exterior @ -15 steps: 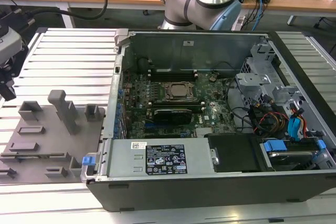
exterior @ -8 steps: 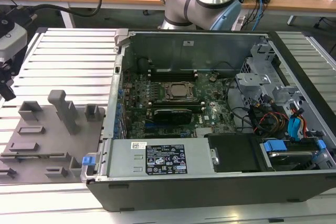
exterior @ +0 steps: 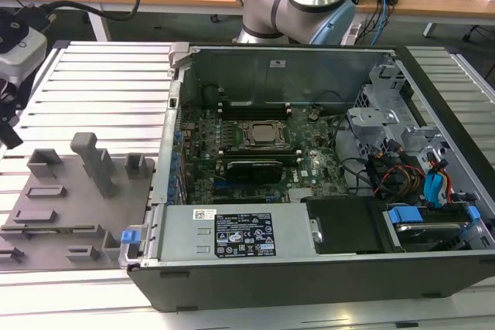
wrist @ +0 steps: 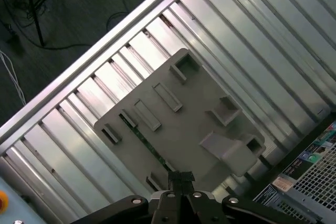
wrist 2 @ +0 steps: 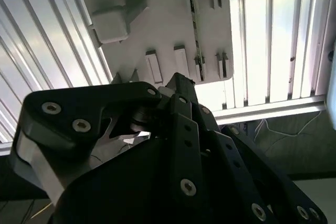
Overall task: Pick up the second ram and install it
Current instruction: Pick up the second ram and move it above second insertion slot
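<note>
On ribbed metal table (wrist: 262, 30), grey plastic tray (wrist: 194, 124) — thin green second ram (wrist: 147, 144) slotted, black gripper (wrist: 181, 178) seemingly pinched closed.

Black label (exterior: 244, 236) on power supply (exterior: 186, 237), print unreadable

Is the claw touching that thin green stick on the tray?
Apart. In the first wrist view the gripper hangs high over the tray, the second ram lying far below it.
</note>
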### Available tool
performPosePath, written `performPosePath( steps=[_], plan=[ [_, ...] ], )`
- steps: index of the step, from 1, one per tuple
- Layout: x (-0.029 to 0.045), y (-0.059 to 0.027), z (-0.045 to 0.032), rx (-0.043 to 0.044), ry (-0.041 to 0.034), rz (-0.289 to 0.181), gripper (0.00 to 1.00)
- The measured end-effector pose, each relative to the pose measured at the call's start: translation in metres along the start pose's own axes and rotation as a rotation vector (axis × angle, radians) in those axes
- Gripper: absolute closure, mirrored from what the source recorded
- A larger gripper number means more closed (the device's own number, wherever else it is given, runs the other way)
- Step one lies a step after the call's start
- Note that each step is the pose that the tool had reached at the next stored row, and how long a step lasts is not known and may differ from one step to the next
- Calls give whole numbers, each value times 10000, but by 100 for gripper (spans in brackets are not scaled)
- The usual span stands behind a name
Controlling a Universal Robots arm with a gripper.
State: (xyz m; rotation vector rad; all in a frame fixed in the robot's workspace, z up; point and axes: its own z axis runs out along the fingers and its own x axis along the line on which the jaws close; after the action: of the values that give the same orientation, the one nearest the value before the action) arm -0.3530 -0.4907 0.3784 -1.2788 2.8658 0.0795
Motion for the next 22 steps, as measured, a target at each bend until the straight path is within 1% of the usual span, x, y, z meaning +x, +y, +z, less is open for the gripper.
performPosePath(
  steps=[4,5,15,18,19,22],
  plan=[
    [0,0,0,-8,38,-672,89],
    [0,0,0,-12,53,-933,89],
    [0,0,0,-23,107,-1860,89],
    [0,-1,0,-24,129,-2179,89],
    [0,0,0,-25,143,-2386,89],
    [0,0,0,-26,164,-2693,89]
  ],
)
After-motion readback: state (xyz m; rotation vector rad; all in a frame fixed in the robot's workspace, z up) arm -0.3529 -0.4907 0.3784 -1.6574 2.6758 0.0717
